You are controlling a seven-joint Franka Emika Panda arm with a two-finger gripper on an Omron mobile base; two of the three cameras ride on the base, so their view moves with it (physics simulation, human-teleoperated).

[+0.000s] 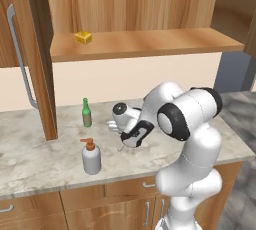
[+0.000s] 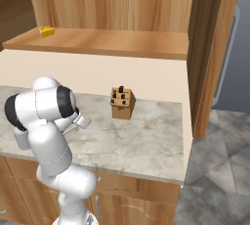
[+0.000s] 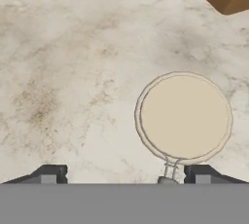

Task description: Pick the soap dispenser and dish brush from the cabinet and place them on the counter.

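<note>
A wide beige-grey marbled stone counter (image 1: 35, 159) runs under an open wooden wall cabinet (image 1: 140, 44), whose inner shelf now carries only a small yellow sponge block (image 1: 83, 37). Both task items appear to be down on the stone, so the job looks close to finished: this reads as the release of the second item.

The dish brush (image 3: 184, 117), with its round pale bristle head ringed by a thin grey-silver wire frame and a short grey neck running towards the camera, lies flat on the counter directly below the hand. The two-finger gripper (image 3: 125, 173) stands spread wide, its dark tips on either side of the brush neck and holding nothing. The next move calls for lifting straight up, clear of the brush, without dragging it.

The pale grey-white soap dispenser with an orange-brown pump top (image 1: 91, 157) stands upright near the counter's front edge, well left of the hand. A slim green glass bottle (image 1: 87, 113) stands behind it, and a wooden knife block (image 2: 122, 103) sits further right.
</note>
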